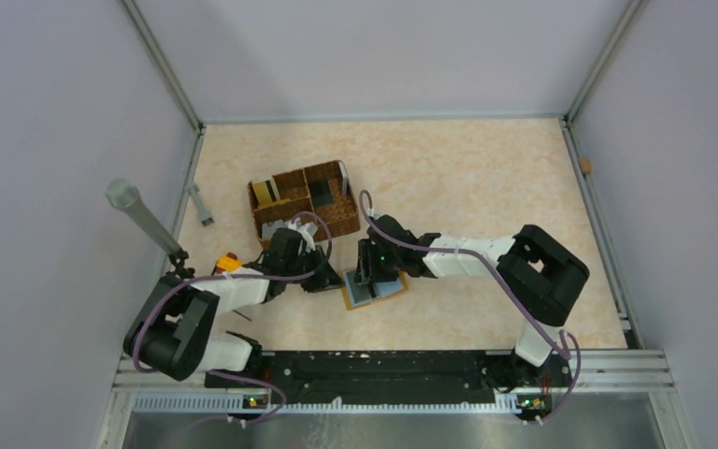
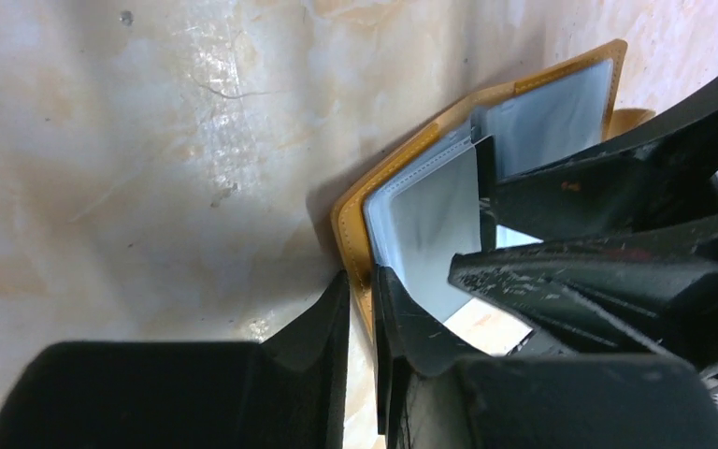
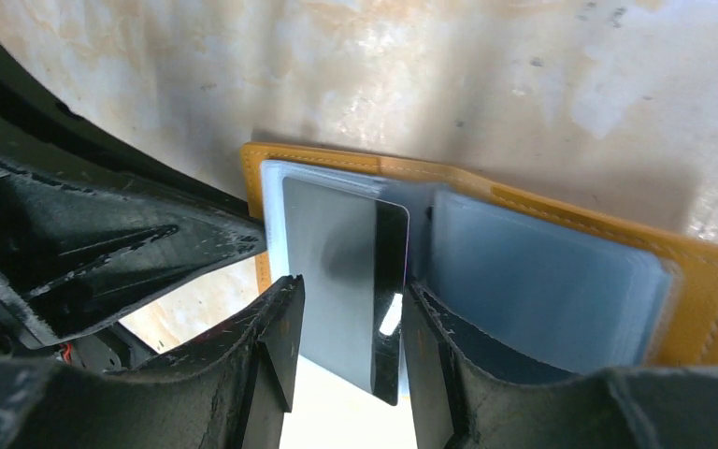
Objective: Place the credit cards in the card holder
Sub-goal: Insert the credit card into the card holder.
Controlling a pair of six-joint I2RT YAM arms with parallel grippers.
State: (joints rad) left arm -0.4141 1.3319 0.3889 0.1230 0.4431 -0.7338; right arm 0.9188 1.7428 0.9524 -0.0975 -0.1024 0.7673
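The card holder lies open on the table, with a dark card running lengthwise between the jaws of the right gripper. The card's far end lies over the clear sleeves ahead of the fingertips, and its near end overhangs the holder's edge back toward the wrist. Those jaws stand apart, one along each long edge of the card, and I cannot tell whether they press it or merely straddle it. The left gripper has its jaws drawn narrow with the holder's orange border between them, apparently pinching it to steady it. The main risk is a card that is only resting on a sleeve (its far end is too glossy to judge). A push would then skate it across the plastic or buckle the sleeve. If the thin pinch slips, the holder could swing away from the card. The two grippers also work nearly touching, so a sideways correction might knock them together. All three views show the card. The left wrist view partly hides it behind the right fingers but shows the pinch. The top view alone shows the woven basket beyond both jaws, with a pale card and a black card not yet moved.
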